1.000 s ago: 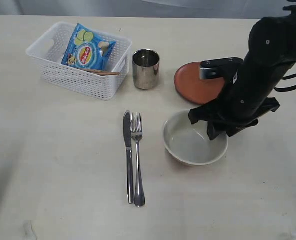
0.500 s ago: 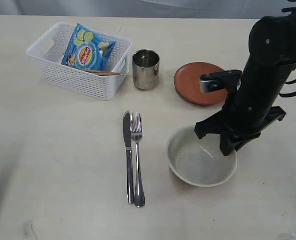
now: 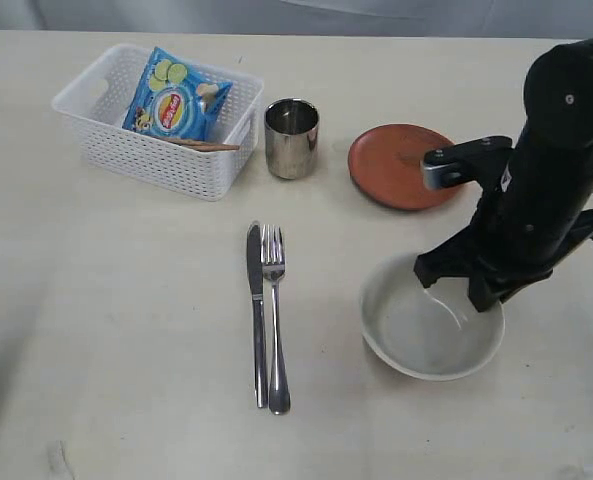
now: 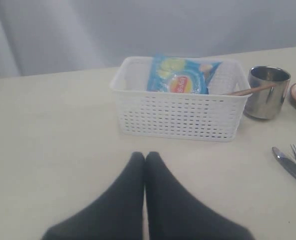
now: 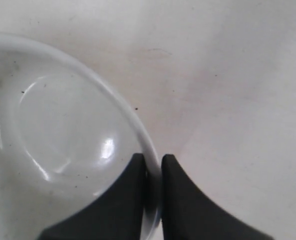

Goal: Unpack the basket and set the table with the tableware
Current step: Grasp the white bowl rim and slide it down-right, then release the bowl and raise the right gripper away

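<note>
I counted one white basket (image 3: 156,130) on the table (image 3: 116,340), with one blue chip bag (image 3: 176,97) standing in it and one brown wooden piece (image 3: 208,146) lying against its near wall; I could not tell whether that was the spoon or the chopsticks. Outside the basket there was one steel cup (image 3: 292,137), one small brown plate (image 3: 401,165), one cream bowl (image 3: 431,335), one knife (image 3: 256,310) and one fork (image 3: 274,320). The cup stood upright just beside the basket, between it and the plate. The knife and fork lay side by side in the middle of the table, the knife on the basket's side of the fork.

My right gripper (image 5: 153,161) was pinching the bowl's rim: one finger sat inside the bowl, the other outside, with the thin wall between them. The bowl sat on the table nearer the camera than the plate, apart from it and well to the right of the fork.

My left gripper (image 4: 145,156) had its two fingers pressed flat together with nothing between them. It hung over bare table, and the basket stood beyond the fingertips, apart from them, with the cup beside its right end.
</note>
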{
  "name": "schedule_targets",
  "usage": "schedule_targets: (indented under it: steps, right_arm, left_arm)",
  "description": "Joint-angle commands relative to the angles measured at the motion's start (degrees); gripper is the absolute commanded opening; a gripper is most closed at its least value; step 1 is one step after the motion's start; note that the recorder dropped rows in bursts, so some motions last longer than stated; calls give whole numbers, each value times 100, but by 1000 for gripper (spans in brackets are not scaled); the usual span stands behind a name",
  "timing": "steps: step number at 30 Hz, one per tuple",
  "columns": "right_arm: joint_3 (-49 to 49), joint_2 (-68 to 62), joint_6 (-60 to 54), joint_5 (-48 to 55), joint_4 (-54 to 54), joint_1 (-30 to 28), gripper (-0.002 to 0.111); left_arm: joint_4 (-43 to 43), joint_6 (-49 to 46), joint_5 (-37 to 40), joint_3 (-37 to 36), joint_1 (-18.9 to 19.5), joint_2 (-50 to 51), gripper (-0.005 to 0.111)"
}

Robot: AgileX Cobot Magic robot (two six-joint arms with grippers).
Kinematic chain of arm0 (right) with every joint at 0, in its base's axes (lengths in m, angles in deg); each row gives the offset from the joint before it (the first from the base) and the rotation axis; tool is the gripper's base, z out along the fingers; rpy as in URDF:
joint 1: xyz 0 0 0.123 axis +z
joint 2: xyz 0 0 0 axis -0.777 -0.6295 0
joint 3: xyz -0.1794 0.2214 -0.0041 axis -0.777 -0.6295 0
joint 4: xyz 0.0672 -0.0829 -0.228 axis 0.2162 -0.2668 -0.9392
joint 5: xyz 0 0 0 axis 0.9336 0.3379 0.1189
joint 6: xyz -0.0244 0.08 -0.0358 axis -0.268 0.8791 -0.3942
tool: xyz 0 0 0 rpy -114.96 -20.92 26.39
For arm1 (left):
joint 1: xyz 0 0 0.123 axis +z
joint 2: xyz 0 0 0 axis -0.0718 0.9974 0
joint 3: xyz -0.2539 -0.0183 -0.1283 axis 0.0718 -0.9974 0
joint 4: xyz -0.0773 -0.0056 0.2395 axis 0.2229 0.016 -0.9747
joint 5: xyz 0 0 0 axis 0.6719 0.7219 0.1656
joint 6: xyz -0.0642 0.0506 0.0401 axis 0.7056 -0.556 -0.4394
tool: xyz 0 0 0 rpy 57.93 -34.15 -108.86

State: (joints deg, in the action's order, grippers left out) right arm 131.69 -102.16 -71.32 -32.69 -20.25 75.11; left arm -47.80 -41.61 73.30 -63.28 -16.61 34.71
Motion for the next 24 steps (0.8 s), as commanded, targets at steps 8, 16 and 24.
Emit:
schedule_targets:
  steps: [8,16,24]
  right_arm:
    - [-29,-349,103,-116,-155,4,28]
    - [472,-123,-27,340,-155,4,52]
    - [1974,178,-393,119,1312,4,52]
  left_arm:
    - [0,14,-22,-11,14,-18,0]
    - [0,14,-22,-11,14,-18,0]
    - [0,14,-22,-11,14,-18,0]
